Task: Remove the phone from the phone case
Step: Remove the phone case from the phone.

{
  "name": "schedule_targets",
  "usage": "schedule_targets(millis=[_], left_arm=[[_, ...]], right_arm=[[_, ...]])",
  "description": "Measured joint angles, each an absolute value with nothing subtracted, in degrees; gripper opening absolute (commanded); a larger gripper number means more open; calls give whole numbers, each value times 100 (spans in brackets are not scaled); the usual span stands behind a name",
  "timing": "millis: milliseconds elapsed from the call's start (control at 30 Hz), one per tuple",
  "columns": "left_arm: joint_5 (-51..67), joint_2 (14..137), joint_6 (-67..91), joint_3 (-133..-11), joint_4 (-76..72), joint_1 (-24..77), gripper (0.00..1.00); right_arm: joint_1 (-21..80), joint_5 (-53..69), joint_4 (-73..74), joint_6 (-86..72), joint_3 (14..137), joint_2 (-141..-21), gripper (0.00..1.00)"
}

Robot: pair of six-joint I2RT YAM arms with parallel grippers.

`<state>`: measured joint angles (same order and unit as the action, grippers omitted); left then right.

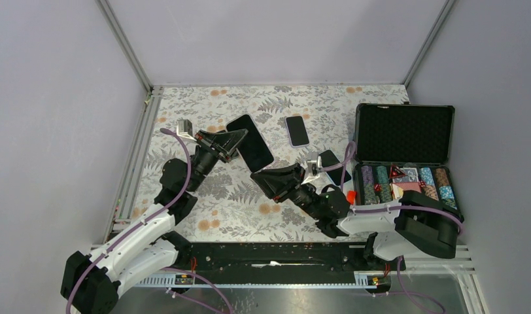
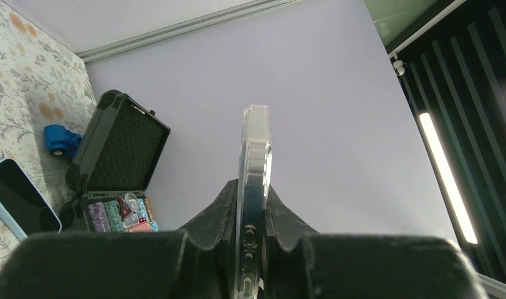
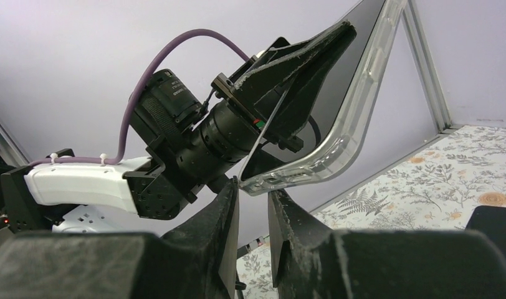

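Observation:
A black-screened phone in a clear case [image 1: 251,144] is held off the table by my left gripper [image 1: 235,140], which is shut on its side. In the left wrist view the cased phone [image 2: 255,149] stands edge-on between the left gripper's [image 2: 253,194] two fingers. My right gripper [image 1: 256,175] is nearly shut at the phone's lower corner. In the right wrist view the clear case [image 3: 353,118] hangs with its bottom corner at the narrow gap of the right gripper [image 3: 253,188]; I cannot tell whether it touches the fingers.
A second phone [image 1: 297,130] lies face up on the floral table at the back, and a third [image 1: 331,160] lies by the right arm. An open black case of poker chips [image 1: 405,134] stands at the right. A blue toy [image 2: 58,139] sits near it.

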<state>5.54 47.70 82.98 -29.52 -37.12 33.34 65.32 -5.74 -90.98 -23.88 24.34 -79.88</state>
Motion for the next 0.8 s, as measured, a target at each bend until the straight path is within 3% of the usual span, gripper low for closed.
schedule_targets(millis=[233,533,633,733,800], left_arm=[[491,4770,8232,-2954,-3548,3282,0],[1203,4491,8772,-3221,-4342,3529,0],[1210,4491,8779,-3221,-4364,3529,0],[1203,4508,8759,-3221,-4340,3529,0],[1201,4528,8739,-3221,-4344,3529,0]], right_arm=[[6532,-725,-9218,-2231,2434,-8342,19],[6250,-1245,-7734,-1874,2099,-9089,27],[6204,-1188,-7784,-1935,2012,-8864,38],[6184,-1002,-7854,-2032,1964,-8519,62],[6180,-773,-7922,-2106,1955,-8281,70]])
